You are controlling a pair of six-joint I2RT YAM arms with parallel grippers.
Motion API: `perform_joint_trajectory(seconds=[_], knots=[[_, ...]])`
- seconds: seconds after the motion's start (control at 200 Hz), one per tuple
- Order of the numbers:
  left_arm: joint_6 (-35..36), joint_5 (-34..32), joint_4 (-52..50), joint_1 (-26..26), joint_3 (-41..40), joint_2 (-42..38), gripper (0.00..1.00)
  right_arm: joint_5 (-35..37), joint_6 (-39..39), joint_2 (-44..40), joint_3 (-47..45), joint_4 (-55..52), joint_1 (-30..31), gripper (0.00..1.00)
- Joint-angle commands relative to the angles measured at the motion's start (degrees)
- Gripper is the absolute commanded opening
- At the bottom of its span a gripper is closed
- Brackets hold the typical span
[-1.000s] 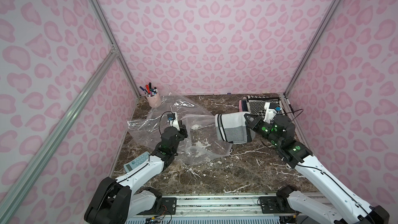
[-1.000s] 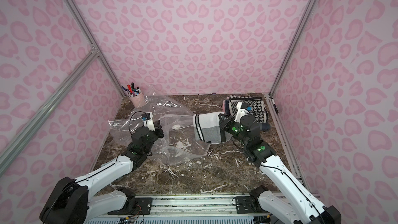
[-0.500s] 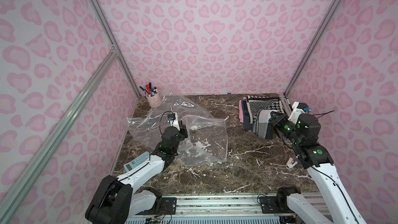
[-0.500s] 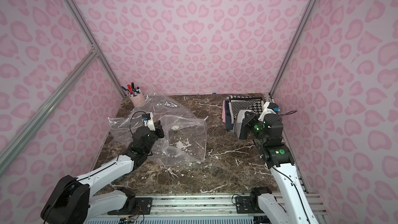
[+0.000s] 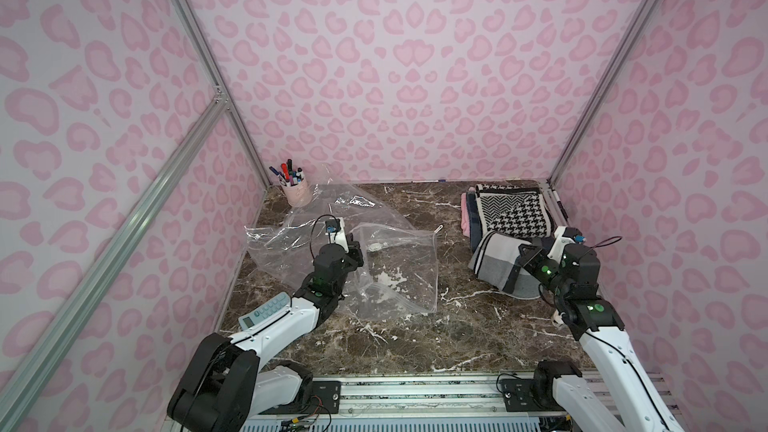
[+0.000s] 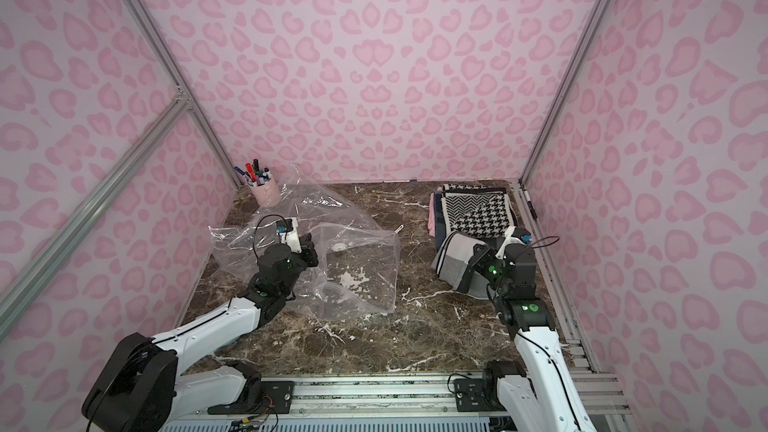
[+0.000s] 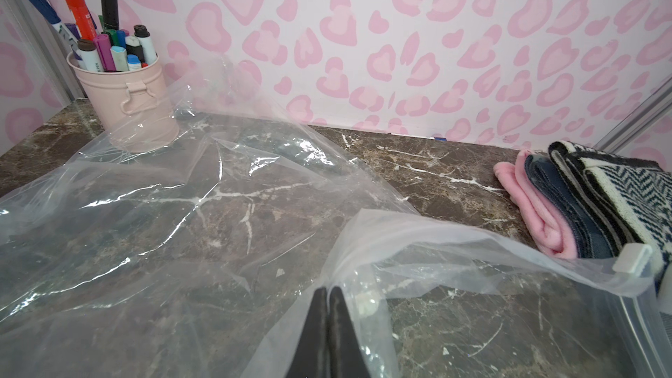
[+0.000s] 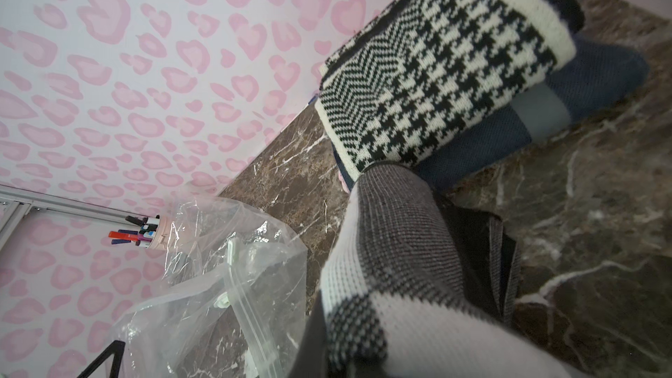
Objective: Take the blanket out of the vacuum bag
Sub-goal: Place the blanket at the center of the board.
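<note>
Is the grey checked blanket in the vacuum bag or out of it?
Out. The blanket is beside the folded stack, held by the right gripper, well apart from the vacuum bag, whose clear plastic shows only marble.

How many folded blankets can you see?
4. Stacked at the far right corner: black-and-white houndstooth knit blanket on top, navy blanket and pink fleece blanket beneath. The right gripper holds the grey-and-white checked blanket beside them. More may hide underneath.
</note>
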Motion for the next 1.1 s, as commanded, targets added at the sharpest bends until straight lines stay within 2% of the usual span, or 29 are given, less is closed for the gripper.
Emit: perform_joint_trajectory(seconds=[0.0,0.23,0.385,0.555,0.755,0.89,0.985,1.095], knots=[[0.1,-0.1,1.1,0.1,0.3,0.3,0.04,-2.9,5.5,-2.5,-5.7,7.2,0.8,0.00],[-0.8,1.1,2.2,0.0,0.5,1.9,0.04,-0.7,10.0,-11.6,-13.4,4.0,6.1,0.00],[-1.1,1.8,2.3,0.0,0.7,2.1,0.04,2.9,7.7,-15.7,-9.8,-2.0,5.8,0.00],[-1.0,1.7,1.8,0.0,0.5,1.1,0.04,0.9,2.2,-9.9,-1.3,-4.3,2.9,0.00],[-0.8,1.4,1.3,-0.1,-0.1,-0.1,0.04,6.7,-5.7,-4.6,8.2,-8.0,1.4,0.00],[-0.4,1.2,1.1,0.0,0.1,0.0,0.04,7.3,-9.2,-2.5,12.6,-8.7,-1.0,0.00],[-0.6,1.4,1.4,0.0,0.1,0.5,0.04,5.8,-8.6,-1.4,12.3,-7.2,-1.1,0.00],[-0.8,1.6,1.7,0.0,-0.1,1.0,0.04,1.4,-3.6,-1.7,4.4,-1.8,-0.8,0.00]])
